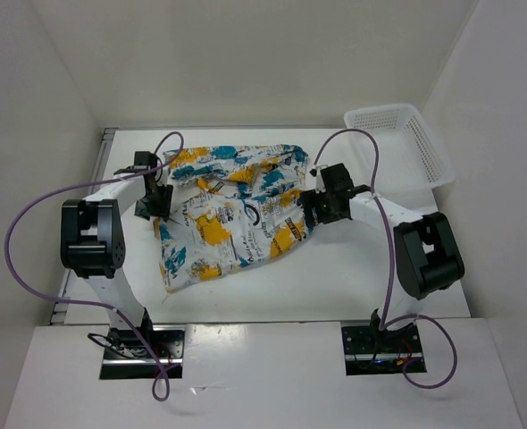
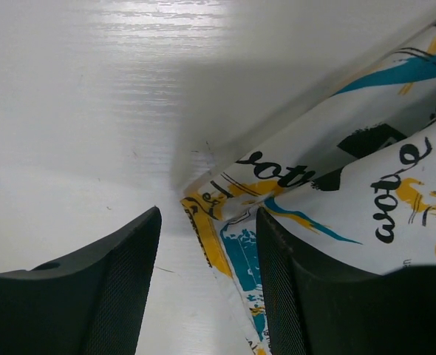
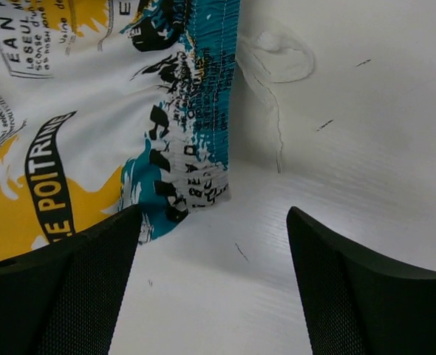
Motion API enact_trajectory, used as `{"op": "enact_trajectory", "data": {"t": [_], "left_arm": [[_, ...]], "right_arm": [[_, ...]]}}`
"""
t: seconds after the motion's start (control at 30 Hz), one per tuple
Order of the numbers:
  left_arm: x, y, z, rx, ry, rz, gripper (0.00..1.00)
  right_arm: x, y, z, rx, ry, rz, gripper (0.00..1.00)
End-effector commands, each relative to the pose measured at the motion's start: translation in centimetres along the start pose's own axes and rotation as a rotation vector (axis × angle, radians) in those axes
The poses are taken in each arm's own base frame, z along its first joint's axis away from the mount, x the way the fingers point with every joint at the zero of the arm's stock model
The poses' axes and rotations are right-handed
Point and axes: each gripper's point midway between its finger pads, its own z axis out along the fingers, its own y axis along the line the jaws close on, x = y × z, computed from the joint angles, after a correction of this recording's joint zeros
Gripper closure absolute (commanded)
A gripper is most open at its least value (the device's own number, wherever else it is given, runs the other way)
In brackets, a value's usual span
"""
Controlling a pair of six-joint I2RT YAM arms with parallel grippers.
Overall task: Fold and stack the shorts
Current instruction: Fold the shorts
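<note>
The shorts point(image 1: 232, 214), white with teal, yellow and black print, lie spread and rumpled on the table between both arms. My left gripper point(image 1: 154, 208) is open at their left edge; in the left wrist view a corner of the cloth point(image 2: 233, 251) lies between the fingers, close to the right finger point(image 2: 299, 296). My right gripper point(image 1: 310, 213) is open at their right edge; in the right wrist view the teal-banded corner of the shorts point(image 3: 196, 148) lies just ahead of the left finger point(image 3: 70, 296), and reaches in between the fingertips.
A white lattice basket point(image 1: 406, 147) stands at the back right of the table. White walls enclose the table at the back and both sides. A purple cable loops from each arm.
</note>
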Motion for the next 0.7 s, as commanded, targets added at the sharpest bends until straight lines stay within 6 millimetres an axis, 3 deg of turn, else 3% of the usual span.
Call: {"op": "enact_trajectory", "data": {"t": [0.0, 0.1, 0.13, 0.17, 0.23, 0.27, 0.3, 0.33, 0.37, 0.4, 0.43, 0.47, 0.5, 0.57, 0.63, 0.67], "left_arm": [[-0.4, -0.7, 0.2, 0.055, 0.005, -0.002, 0.38], [0.2, -0.9, 1.2, 0.057, 0.036, 0.000, 0.38], [0.2, -1.0, 1.4, 0.066, 0.028, -0.001, 0.40], [-0.1, -1.0, 1.7, 0.065, 0.019, -0.001, 0.40], [0.1, -1.3, 2.6, 0.076, 0.039, 0.000, 0.46], [-0.6, -1.2, 2.6, 0.076, 0.035, -0.001, 0.51], [-0.8, -1.5, 2.8, 0.089, 0.035, -0.001, 0.60], [-0.6, -1.5, 3.3, 0.091, 0.053, 0.000, 0.82], [-1.5, -1.4, 2.8, 0.090, 0.037, -0.001, 0.90], [-2.1, -0.8, 2.9, 0.084, 0.027, -0.014, 0.96], [-2.7, 0.3, 2.6, 0.060, 0.016, -0.033, 1.00], [-4.0, 1.4, 1.8, 0.034, -0.022, -0.047, 1.00], [-7.0, 2.9, 0.1, 0.003, -0.111, -0.067, 1.00], [-9.4, 5.7, -1.2, -0.051, -0.180, -0.110, 0.99], [-11.6, 7.0, -2.8, -0.104, -0.238, -0.120, 0.85], [-11.6, 6.7, -2.8, -0.108, -0.238, -0.111, 0.69]], "right_arm": [[-0.5, 0.6, 1.6, -0.014, -0.024, 0.064, 0.16], [-1.3, 0.9, 3.0, -0.027, -0.026, 0.085, 0.16], [-2.6, 0.9, 3.3, -0.029, -0.051, 0.083, 0.16], [-2.3, 0.9, 4.1, -0.027, -0.032, 0.085, 0.19], [-2.5, 0.8, 4.8, -0.026, -0.024, 0.076, 0.37], [-2.3, 1.0, 5.4, -0.039, -0.011, 0.076, 0.54], [-2.3, 1.0, 5.4, -0.039, -0.011, 0.076, 0.63], [-2.0, 1.2, 5.6, -0.052, 0.000, 0.077, 0.72], [-2.0, 1.4, 5.6, -0.064, 0.001, 0.068, 0.81], [-2.6, 1.4, 5.1, -0.065, -0.007, 0.056, 0.98], [-3.4, 1.3, 4.4, -0.066, -0.028, 0.012, 1.00], [-3.9, 1.2, 3.9, -0.066, -0.042, -0.021, 1.00], [-4.2, 1.1, 3.2, -0.065, -0.043, -0.058, 1.00], [-4.8, 0.4, 1.8, -0.056, -0.066, -0.120, 1.00], [-3.6, 0.6, 1.3, -0.080, -0.045, -0.161, 1.00], [-2.7, 1.5, 0.6, -0.137, -0.034, -0.179, 1.00]]}}
